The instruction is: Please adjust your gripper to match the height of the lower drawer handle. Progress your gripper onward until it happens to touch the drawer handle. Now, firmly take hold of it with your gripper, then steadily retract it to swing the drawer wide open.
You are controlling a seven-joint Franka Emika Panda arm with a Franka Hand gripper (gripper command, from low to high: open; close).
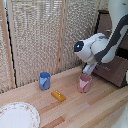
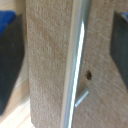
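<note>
Fingers [image 2: 65, 65] spread wide, lower drawer handle [image 2: 75, 65] lying between them, untouched.

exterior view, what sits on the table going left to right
floral plate → blue cup → yellow block → pink cup → dark brown cabinet at the exterior view's right edge, partly hidden by the arm

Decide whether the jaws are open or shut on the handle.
Open: in the wrist view the dark fingers stand wide apart, with the silver handle running between them, untouched.
</note>
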